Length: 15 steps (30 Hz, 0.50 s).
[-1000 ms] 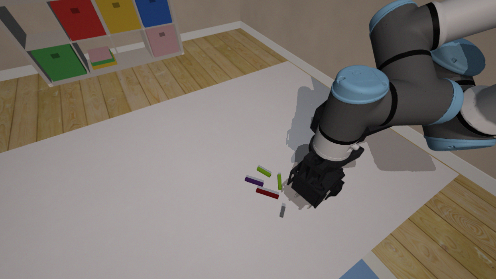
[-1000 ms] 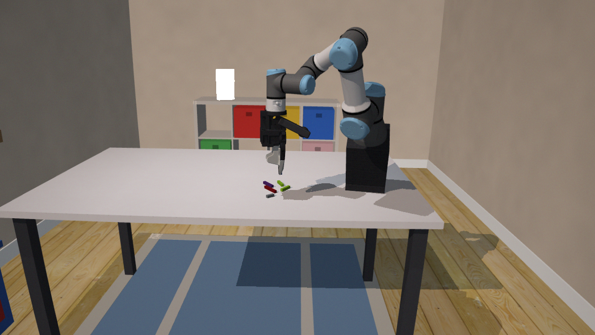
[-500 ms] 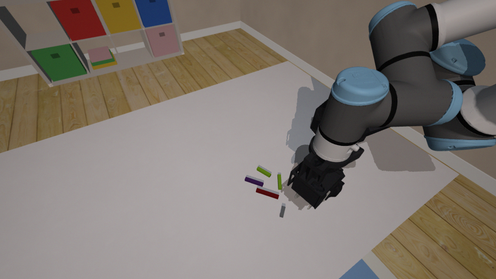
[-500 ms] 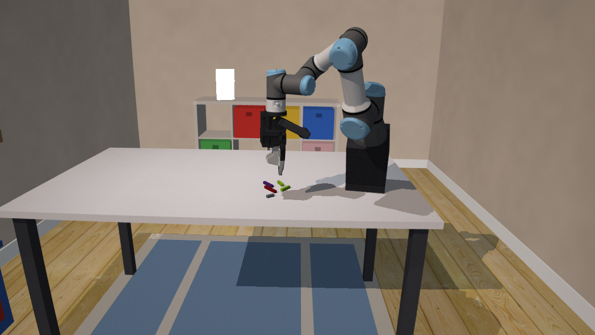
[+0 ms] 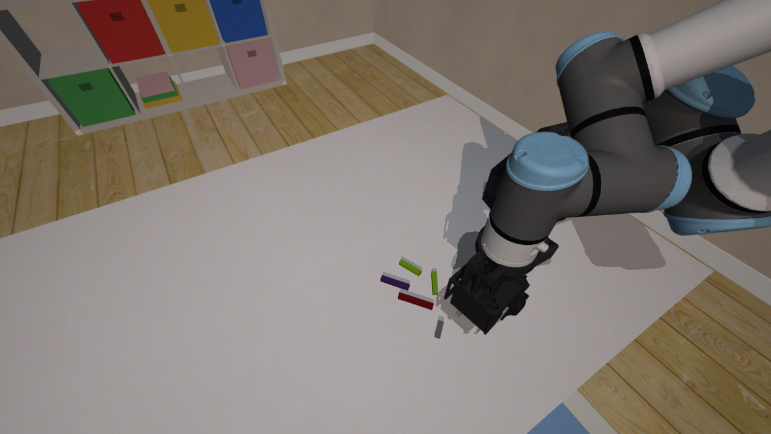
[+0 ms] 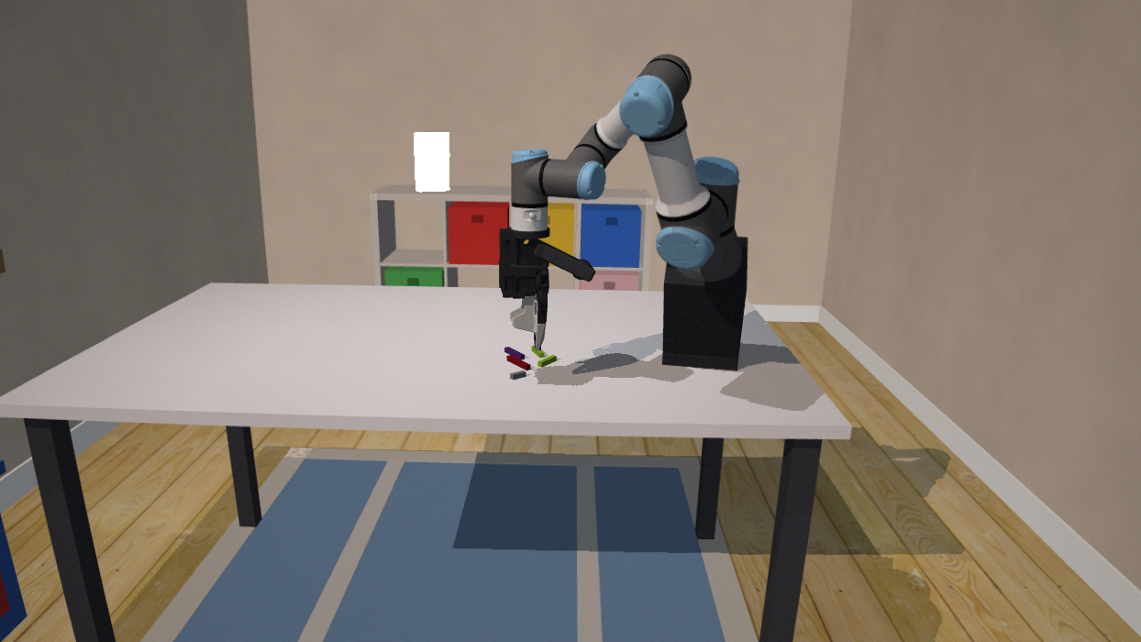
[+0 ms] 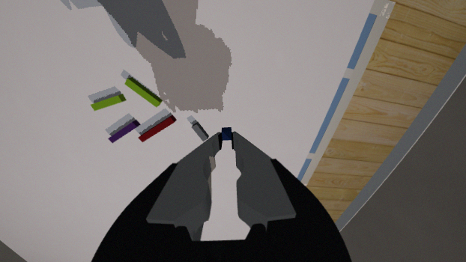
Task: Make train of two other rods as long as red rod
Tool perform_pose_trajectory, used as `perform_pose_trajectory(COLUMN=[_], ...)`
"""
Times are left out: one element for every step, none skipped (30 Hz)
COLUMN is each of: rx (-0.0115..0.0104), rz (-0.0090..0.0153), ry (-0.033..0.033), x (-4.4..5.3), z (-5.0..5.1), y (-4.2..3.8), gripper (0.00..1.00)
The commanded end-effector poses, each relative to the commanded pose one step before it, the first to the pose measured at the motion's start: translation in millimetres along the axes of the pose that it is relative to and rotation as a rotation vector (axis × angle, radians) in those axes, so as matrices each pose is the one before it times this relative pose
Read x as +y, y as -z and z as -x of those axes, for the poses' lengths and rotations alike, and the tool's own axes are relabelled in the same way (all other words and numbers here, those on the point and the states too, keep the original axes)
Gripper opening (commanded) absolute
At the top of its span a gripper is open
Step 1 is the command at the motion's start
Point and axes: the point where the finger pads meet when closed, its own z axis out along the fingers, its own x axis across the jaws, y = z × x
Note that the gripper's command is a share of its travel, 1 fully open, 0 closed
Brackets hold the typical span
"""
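Exterior view taken as reference, nearest first. White worktop (image 5: 215, 323) (image 6: 398, 418) (image 7: 281, 75), front edge foremost, above a blue-and-beige rug (image 6: 447, 574).

Grey rod (image 5: 439, 327) (image 6: 517, 374) (image 7: 200, 132): nearest of the loose rods, lying flat, apart from the others.

Red rod (image 5: 415, 300) (image 6: 517, 362) (image 7: 157, 129): flat, just behind the grey. First lime rod (image 5: 434, 282) (image 6: 547, 360) (image 7: 143, 92): flat, angled across the line of the red, near one end of it, visible gap.

Purple rod (image 5: 395, 281) (image 6: 514, 351) (image 7: 123, 131): flat, behind the red and nearly parallel to it, offset lengthwise, narrow gap. Second lime rod (image 5: 410, 266) (image 6: 537, 351) (image 7: 109, 102): flat, farthest back of the loose rods, between the purple and the first lime in direction, touching neither.

Hand (image 5: 468, 322) (image 6: 539, 348) (image 7: 227, 133): pointing down, clenched on the blue rod (image 7: 226, 133), gripped right at the tips. Wrist view shows a dark blue square face there. Contact between blue rod and worktop: cannot tell. No two-rod train is formed.

Beyond: black arm pedestal (image 6: 702, 319); shelf unit (image 6: 374, 239) with coloured bins; bright white lamp (image 6: 431, 161) on its top.

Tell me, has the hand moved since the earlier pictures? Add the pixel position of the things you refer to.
Yes, downward. In the exterior view, the fingertips of the hand (image 5: 468, 322) (image 6: 539, 347) (image 7: 226, 133) now sit lower against the arm's fixed black pedestal (image 6: 678, 347), closer to the table.
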Motion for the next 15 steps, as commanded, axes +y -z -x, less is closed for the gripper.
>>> perform_pose_trajectory(rx=[-0.00256, 0.00000, 0.00000, 0.00000, 0.00000, 0.00000, 0.00000, 0.00000, 0.00000, 0.00000, 0.00000, 0.00000, 0.00000, 0.00000, 0.00000], rz=[0.00319, 0.00000, 0.00000, 0.00000, 0.00000, 0.00000, 0.00000, 0.00000, 0.00000, 0.00000, 0.00000, 0.00000, 0.00000, 0.00000, 0.00000], ry=[0.00023, 0.00000, 0.00000, 0.00000, 0.00000, 0.00000, 0.00000, 0.00000, 0.00000, 0.00000, 0.00000, 0.00000, 0.00000, 0.00000, 0.00000], x=[1.760, 0.043, 0.033, 0.025, 0.043, 0.028, 0.029, 0.032, 0.000, 0.000, 0.019, 0.031, 0.018, 0.021, 0.022], z=[0.90, 0.00, -0.01, -0.01, 0.00, -0.01, -0.01, 0.00, 0.00, 0.00, -0.01, 0.00, -0.01, 0.00, 0.00], y=[-18.038, -3.424, -3.357, -3.268, -3.140, -3.021, -2.873, -2.708, 0.000, 0.000, -2.542, -2.347, -2.160, -1.954, -1.744], gripper=[0.00, 0.00, 0.00, 0.00, 0.00, 0.00, 0.00, 0.00, 0.00, 0.00, 0.00, 0.00, 0.00, 0.00, 0.00])
